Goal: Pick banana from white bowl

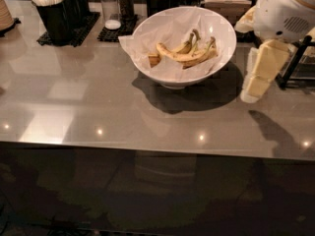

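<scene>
The bananas (pixel 188 53), curved and yellow with brown freckles, lie in the white bowl (pixel 145 32), which is lined with crinkled white paper and stands on the grey table at the upper middle. A short brownish stub (pixel 154 59) lies at their left end. My gripper (pixel 258 75), cream coloured, hangs from the white arm (pixel 283 9) at the right, just beside the bowl's right rim and above the table. It holds nothing that I can see.
Black cups with white stirrers (pixel 53 11) and two shakers (pixel 112 6) stand on black mats at the back left. A black rack (pixel 295 65) stands at the right behind the gripper. The table's front edge (pixel 147 146) runs across the lower middle.
</scene>
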`<control>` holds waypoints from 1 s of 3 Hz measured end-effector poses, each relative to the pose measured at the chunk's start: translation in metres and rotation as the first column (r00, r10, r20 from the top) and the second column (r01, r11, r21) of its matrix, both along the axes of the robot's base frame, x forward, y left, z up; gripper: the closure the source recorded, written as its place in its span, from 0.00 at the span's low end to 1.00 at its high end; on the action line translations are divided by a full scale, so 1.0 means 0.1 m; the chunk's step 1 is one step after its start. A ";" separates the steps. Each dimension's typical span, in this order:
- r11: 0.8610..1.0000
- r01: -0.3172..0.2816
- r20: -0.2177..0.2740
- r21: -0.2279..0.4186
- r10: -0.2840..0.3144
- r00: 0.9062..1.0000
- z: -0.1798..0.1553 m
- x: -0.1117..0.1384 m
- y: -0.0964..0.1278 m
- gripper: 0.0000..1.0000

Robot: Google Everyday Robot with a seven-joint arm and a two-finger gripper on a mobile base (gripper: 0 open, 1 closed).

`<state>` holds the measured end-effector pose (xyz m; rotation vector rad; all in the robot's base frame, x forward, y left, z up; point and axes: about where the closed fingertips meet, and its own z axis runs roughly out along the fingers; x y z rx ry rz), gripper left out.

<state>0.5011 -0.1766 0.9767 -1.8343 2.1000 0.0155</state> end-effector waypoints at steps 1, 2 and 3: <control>1.000 0.000 0.012 0.005 0.000 1.000 0.01 0.04 0.02 0.00; 0.998 0.029 0.022 0.052 -0.030 0.999 0.00 0.08 0.01 0.00; 0.993 0.012 0.045 0.120 -0.018 0.999 0.02 0.32 0.13 0.00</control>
